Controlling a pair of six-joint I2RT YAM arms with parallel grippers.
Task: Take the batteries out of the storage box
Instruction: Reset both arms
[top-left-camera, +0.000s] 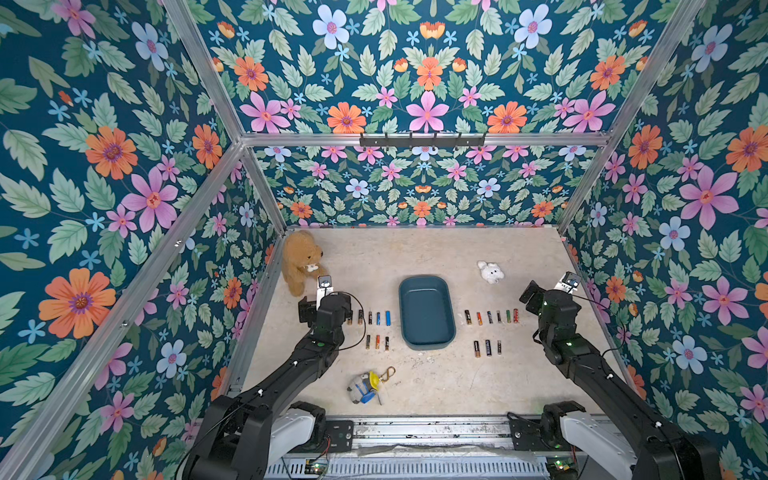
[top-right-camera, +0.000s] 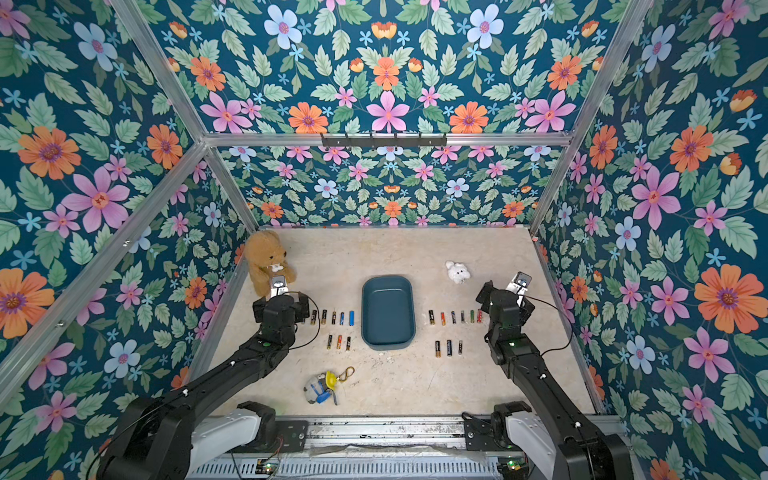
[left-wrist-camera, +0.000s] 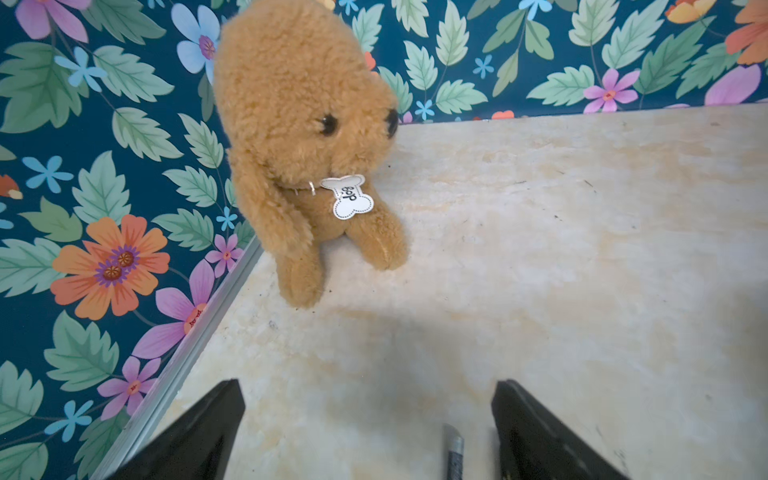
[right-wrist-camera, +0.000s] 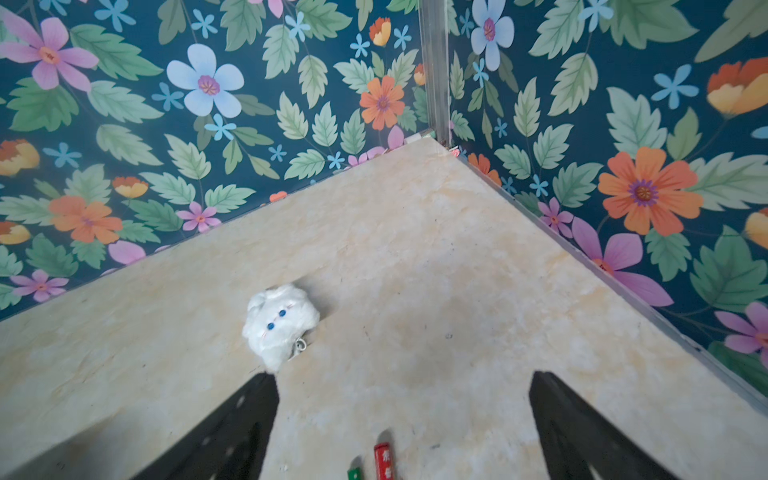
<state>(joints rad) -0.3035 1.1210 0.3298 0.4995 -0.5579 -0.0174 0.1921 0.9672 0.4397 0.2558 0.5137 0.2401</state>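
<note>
The storage box (top-left-camera: 427, 311) (top-right-camera: 387, 311), a dark teal tray, stands mid-table in both top views with nothing inside it. The batteries lie on the table in short rows on either side of it: left rows (top-left-camera: 377, 318) (top-left-camera: 377, 342), right rows (top-left-camera: 490, 316) (top-left-camera: 487, 348). My left gripper (left-wrist-camera: 368, 386) hangs open over the left end of the left rows, with one grey-tipped battery (left-wrist-camera: 453, 451) lying below, between its fingers. At the right end of the right rows my right gripper (right-wrist-camera: 405, 378) is open above a red battery (right-wrist-camera: 383, 461) and a green battery (right-wrist-camera: 354, 471). Neither gripper holds anything.
A brown teddy (top-left-camera: 300, 262) sits at the back left, close ahead of the left gripper. A small white plush (top-left-camera: 490, 272) lies back right. A toy keychain figure (top-left-camera: 365, 387) lies near the front. Flowered walls enclose three sides.
</note>
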